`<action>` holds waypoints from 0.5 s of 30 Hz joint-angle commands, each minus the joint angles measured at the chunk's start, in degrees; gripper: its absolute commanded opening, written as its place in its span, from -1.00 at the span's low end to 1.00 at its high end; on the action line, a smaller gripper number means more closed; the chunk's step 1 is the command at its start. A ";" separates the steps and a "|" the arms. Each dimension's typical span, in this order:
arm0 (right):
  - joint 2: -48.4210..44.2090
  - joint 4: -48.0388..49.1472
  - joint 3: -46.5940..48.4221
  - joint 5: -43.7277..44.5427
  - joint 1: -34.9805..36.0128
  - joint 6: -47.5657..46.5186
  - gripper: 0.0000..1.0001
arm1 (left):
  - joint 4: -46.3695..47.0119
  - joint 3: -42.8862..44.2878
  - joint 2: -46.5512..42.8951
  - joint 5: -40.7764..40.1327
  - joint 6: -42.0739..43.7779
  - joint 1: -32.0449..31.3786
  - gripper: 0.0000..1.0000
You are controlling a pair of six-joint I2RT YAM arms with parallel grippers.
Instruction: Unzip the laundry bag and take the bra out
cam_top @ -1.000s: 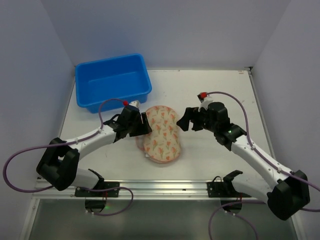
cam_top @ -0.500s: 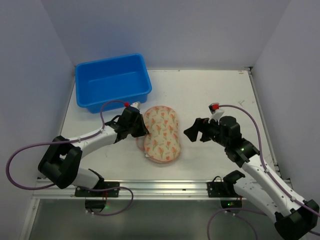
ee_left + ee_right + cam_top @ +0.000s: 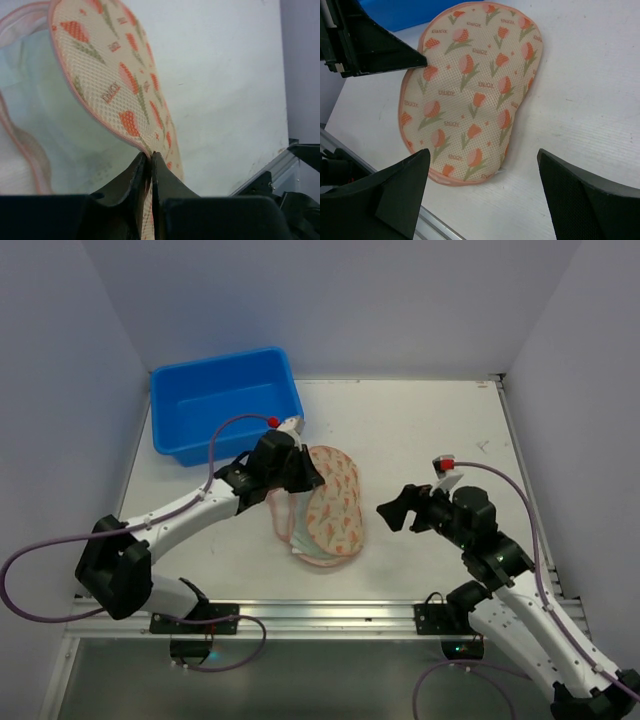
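Observation:
The laundry bag (image 3: 335, 508) lies mid-table, cream with orange-red flowers and a pink edge. My left gripper (image 3: 307, 478) is shut on the pink edge of its top flap (image 3: 107, 70) and holds the flap raised on its side, so the bag stands open. In the left wrist view the fingertips (image 3: 150, 156) pinch the edge. Pale greenish-white fabric (image 3: 65, 130), the bra as far as I can tell, lies inside and also shows in the top view (image 3: 296, 530). My right gripper (image 3: 393, 512) is open and empty, to the right of the bag (image 3: 475, 95) and apart from it.
The blue tub (image 3: 225, 405) stands at the back left, just behind my left gripper. The white table (image 3: 440, 430) ends in a metal rail (image 3: 320, 612) at the near edge. Pale grey walls close in on both sides.
My left gripper has lifted the bag's top flap up and to the right, opening the bag and showing the pale fabric inside. My right arm has drawn back toward the near right.

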 commanded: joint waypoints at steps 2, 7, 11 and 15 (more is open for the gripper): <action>-4.48 -3.34 2.16 4.40 -0.01 0.66 0.79 | 0.81 8.11 2.71 1.90 -0.73 -2.80 -0.71; -10.98 -6.25 3.13 9.23 -0.01 3.03 0.80 | 2.56 19.51 11.12 0.93 -0.64 -9.81 -0.47; -20.10 -6.60 2.43 14.51 -0.01 4.35 0.82 | 3.18 29.37 21.51 2.17 -0.55 -15.10 -0.37; -25.66 -7.83 2.43 17.41 0.07 4.53 0.83 | 3.09 36.32 28.02 3.83 0.59 -18.27 0.07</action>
